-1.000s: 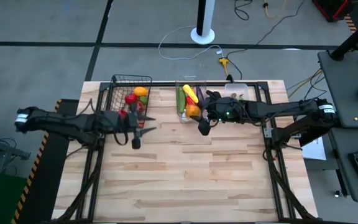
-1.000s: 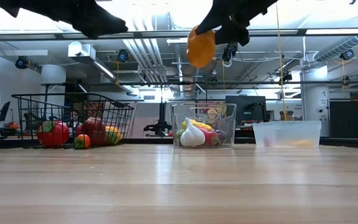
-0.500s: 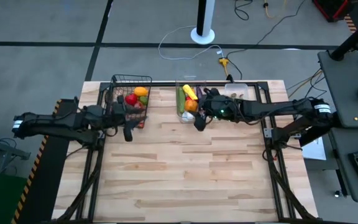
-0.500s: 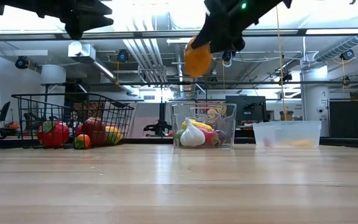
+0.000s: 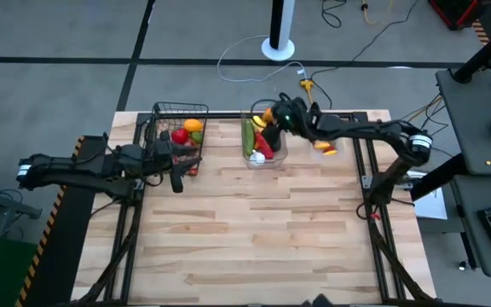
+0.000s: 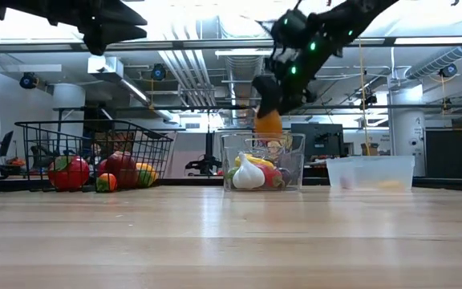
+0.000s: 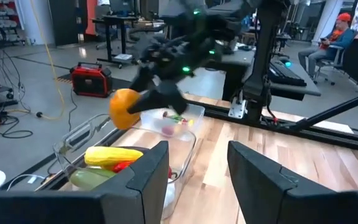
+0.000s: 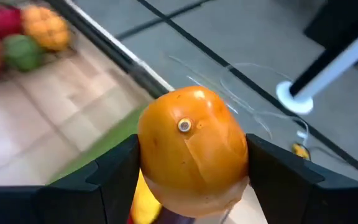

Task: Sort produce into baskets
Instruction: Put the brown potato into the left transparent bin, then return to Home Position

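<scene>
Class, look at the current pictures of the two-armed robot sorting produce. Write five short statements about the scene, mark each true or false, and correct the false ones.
1. The right end effector holds an orange pepper. True.
2. The pepper is above the wire basket. False: it is above the tall clear bin.
3. A white garlic lies in the tall clear bin. True.
4. The left end effector grips a cucumber. False: it is open and holds nothing.
5. The wire basket is empty. False: it holds red and yellow produce.
</scene>
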Controlling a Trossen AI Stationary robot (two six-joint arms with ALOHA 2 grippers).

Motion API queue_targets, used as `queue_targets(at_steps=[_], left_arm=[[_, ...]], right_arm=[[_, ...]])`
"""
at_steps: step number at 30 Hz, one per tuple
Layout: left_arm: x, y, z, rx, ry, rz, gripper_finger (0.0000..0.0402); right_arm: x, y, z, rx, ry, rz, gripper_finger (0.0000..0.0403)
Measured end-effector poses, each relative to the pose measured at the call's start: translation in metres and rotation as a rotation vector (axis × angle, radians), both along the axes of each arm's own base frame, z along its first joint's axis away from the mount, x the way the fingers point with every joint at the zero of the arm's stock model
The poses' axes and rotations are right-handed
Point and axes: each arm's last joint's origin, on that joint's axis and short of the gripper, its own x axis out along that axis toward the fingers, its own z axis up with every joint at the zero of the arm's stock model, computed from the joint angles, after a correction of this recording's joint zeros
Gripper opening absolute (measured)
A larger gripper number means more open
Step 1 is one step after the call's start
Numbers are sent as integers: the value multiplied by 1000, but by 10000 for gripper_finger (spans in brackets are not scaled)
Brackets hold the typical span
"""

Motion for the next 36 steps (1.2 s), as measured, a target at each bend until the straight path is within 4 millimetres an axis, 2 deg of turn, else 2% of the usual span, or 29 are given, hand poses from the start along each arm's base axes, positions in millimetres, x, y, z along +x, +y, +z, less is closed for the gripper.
queue_targets(at_steps=[3, 7, 12, 18, 22, 25, 28, 36], left_arm=[[2, 0, -2, 0, 16, 0, 148], [4, 1, -4, 2, 33, 20, 148], [5, 2, -6, 15, 49, 72, 148], [10, 2, -9, 17, 74, 78, 148], [14, 2, -13, -12, 91, 82, 148], [18, 2, -17, -105, 78, 98, 148], [21, 2, -20, -117, 90, 102, 148], [26, 1, -25, -134, 123, 53, 148]], right_arm=[[-1, -15, -13, 21, 33, -29, 258], [0, -24, -23, 67, 33, -5, 261], [0, -32, -34, 88, 52, -26, 291], [-1, -32, -29, 75, 34, -25, 326], [-4, -29, -15, 51, -7, -19, 332], [-5, -21, -5, 42, -31, 4, 331], [-4, -7, 8, 21, -57, 51, 326], [-13, 49, 28, -11, -110, 205, 320]])
